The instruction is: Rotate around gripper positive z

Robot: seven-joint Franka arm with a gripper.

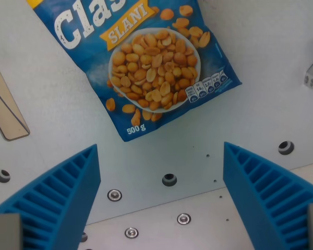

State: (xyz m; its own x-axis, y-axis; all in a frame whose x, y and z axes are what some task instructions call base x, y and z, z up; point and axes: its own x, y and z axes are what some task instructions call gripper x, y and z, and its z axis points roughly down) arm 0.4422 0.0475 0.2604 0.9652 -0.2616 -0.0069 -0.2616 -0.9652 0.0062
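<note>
Clearly the gripper [161, 200] with ribbed blue fingers [60, 200] hangs wide open and empty over the grey metal table [47, 104], the blue glossy peanut bag [146, 62] lying toward its far edge, so twist purely about the vertical axis, holding height

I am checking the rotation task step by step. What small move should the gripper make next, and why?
Probably a small turn about its own vertical axis, in place. The gripper is open and holds nothing; its blue fingers stand apart over the bare table. The peanut bag lies beyond the fingertips, so turning should touch nothing.
</note>
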